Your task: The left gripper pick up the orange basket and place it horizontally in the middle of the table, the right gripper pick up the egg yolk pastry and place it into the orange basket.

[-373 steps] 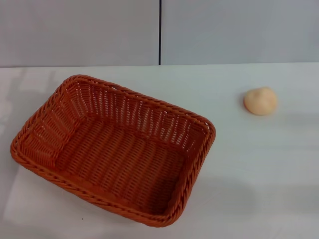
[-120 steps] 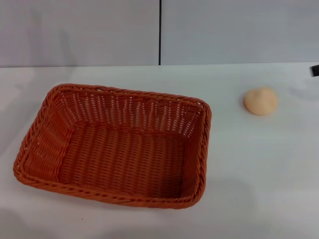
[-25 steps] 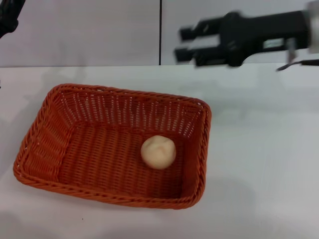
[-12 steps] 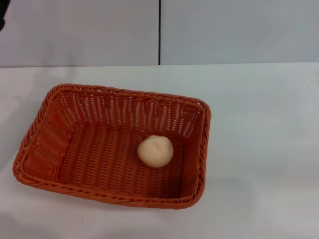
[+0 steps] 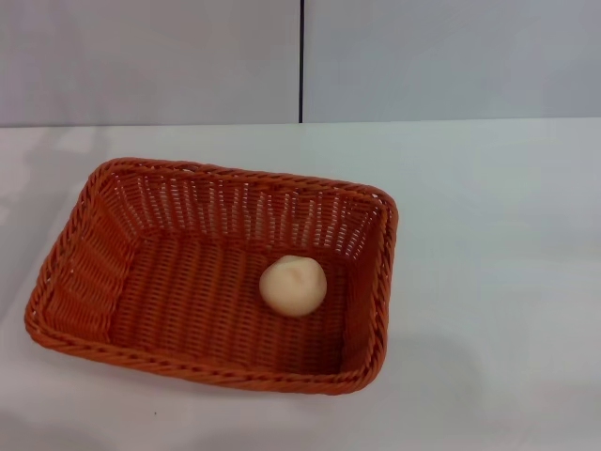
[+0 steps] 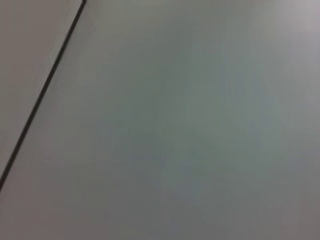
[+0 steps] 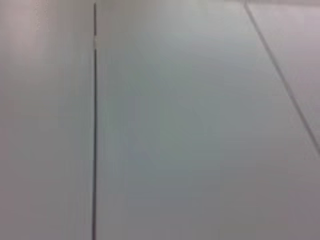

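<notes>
The orange basket [image 5: 103,282] lies flat on the white table [image 5: 488,282], left of centre in the head view, its long side running left to right. Inside it, toward the right half of the woven floor, rests the pale egg yolk pastry [image 5: 293,286]. Neither the left gripper nor the right gripper shows in any view. Both wrist views hold only plain grey panels with thin dark seams.
A grey wall with one dark vertical seam [image 5: 301,61] stands behind the table's far edge. Bare white tabletop stretches to the right of the basket and along the front.
One second ago a bit of the left arm showed at the top left; it has left the head view. Basket and pastry have barely moved.
</notes>
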